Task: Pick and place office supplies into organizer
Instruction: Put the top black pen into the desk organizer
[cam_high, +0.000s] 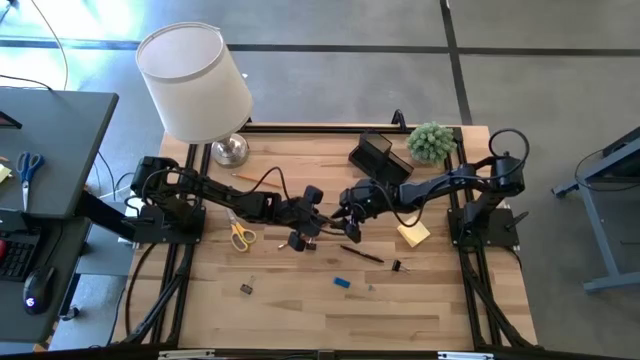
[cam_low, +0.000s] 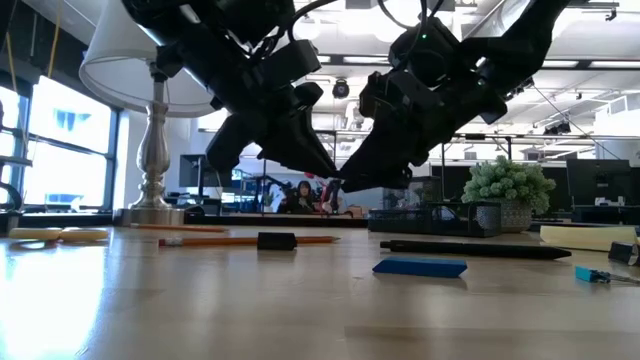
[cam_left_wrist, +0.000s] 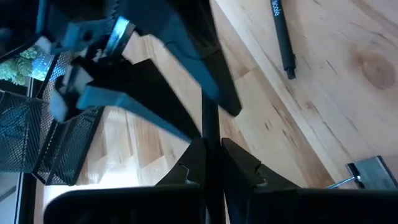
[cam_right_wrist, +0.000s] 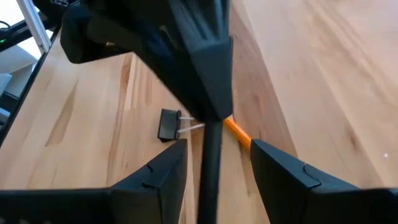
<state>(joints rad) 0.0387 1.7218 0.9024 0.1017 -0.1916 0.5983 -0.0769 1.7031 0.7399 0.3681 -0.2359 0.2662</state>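
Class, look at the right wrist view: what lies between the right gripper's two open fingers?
A dark pen runs up between the right gripper fingers, apparently untouched; the left gripper holds its far end. The left wrist view shows that grip.

In the high view the two grippers meet over mid-table, and the dark pen (cam_left_wrist: 209, 155) between them is too thin to make out there. In both wrist views the pen runs off the picture's edge, so its ends stay unseen. The organizer (cam_left_wrist: 37, 140) is cut off in the left wrist view.
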